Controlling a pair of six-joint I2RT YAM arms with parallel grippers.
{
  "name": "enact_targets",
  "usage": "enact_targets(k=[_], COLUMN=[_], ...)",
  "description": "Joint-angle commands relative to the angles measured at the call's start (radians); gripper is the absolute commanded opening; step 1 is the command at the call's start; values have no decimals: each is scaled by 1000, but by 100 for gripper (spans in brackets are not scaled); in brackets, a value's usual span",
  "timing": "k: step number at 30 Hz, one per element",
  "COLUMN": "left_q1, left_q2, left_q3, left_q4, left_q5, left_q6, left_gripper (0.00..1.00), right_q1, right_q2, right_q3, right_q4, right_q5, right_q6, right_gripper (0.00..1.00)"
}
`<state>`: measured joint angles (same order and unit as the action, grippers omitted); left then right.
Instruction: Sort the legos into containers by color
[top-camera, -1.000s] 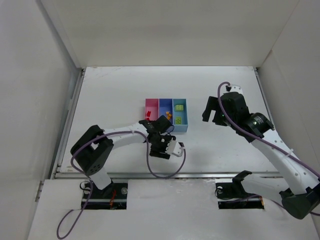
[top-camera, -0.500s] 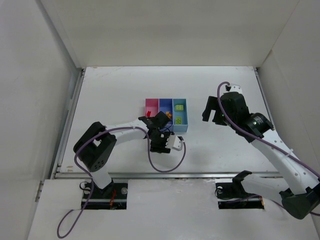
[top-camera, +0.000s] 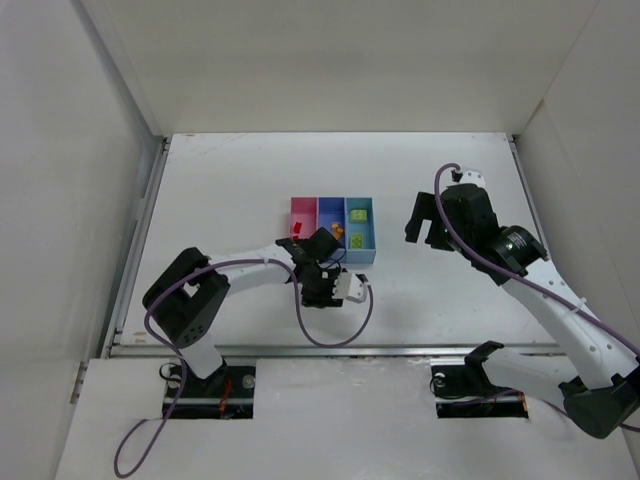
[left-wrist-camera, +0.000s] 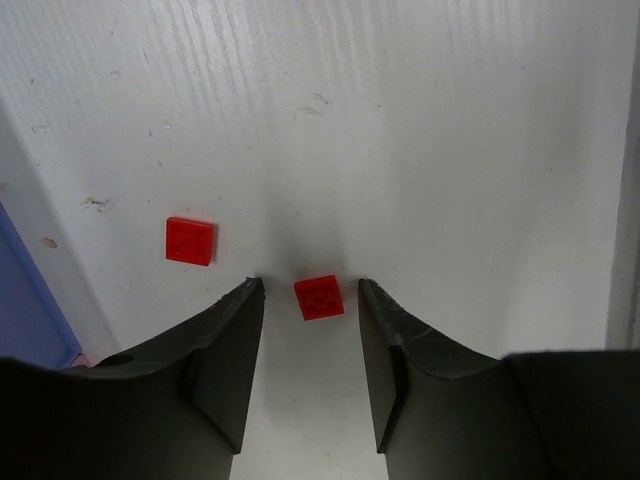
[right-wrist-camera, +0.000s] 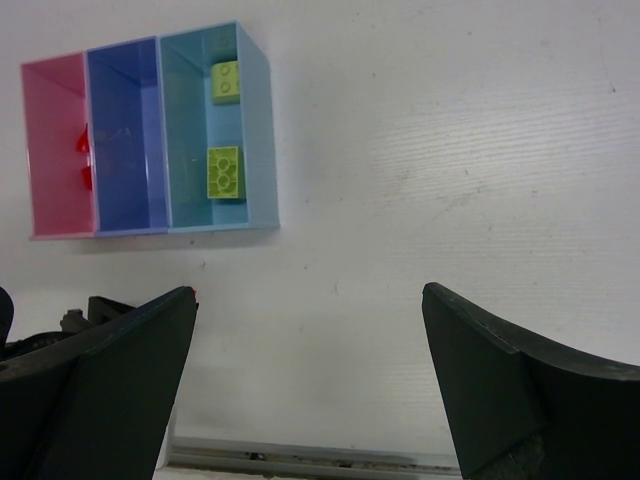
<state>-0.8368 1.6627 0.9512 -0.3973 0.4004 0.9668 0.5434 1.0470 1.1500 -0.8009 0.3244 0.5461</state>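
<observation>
In the left wrist view my left gripper (left-wrist-camera: 310, 285) is open, low over the table. A small red lego (left-wrist-camera: 319, 297) lies flat just between its fingertips, and a second red lego (left-wrist-camera: 190, 241) lies to its left. In the top view this gripper (top-camera: 312, 272) is just in front of the containers (top-camera: 333, 228), three joined bins: pink (right-wrist-camera: 58, 150), blue-violet (right-wrist-camera: 125, 140) and light blue (right-wrist-camera: 215, 130). Two yellow-green legos (right-wrist-camera: 224, 172) lie in the light blue bin, red ones (right-wrist-camera: 85, 160) in the pink bin and orange ones (top-camera: 337, 232) in the blue-violet bin. My right gripper (right-wrist-camera: 309, 291) (top-camera: 425, 225) is open and empty, raised to the right of the bins.
A corner of the blue-violet bin (left-wrist-camera: 30, 310) shows at the left edge of the left wrist view. White walls enclose the table on three sides. A metal rail (top-camera: 330, 350) runs along the near edge. The left arm's purple cable (top-camera: 340, 335) loops in front of the gripper.
My left gripper has shifted slightly back toward the bins, still open. The right arm has not moved.
</observation>
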Motion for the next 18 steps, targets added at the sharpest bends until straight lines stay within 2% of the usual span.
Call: enact_targets(k=[1, 4, 18], left_q1=[-5, -5, -5], left_q2=[-1, 9, 17], left_q3=[-48, -38, -89], left_q4=[5, 5, 35], left_q5=[-8, -32, -124], left_q6=[-46, -74, -74], left_gripper=[38, 33, 32], right_q1=[3, 3, 3], right_q2=[-22, -22, -22], right_q3=[4, 4, 13], right_q4=[28, 28, 19], right_q5=[25, 34, 35], right_q6=[-8, -8, -8], right_gripper=[100, 100, 100])
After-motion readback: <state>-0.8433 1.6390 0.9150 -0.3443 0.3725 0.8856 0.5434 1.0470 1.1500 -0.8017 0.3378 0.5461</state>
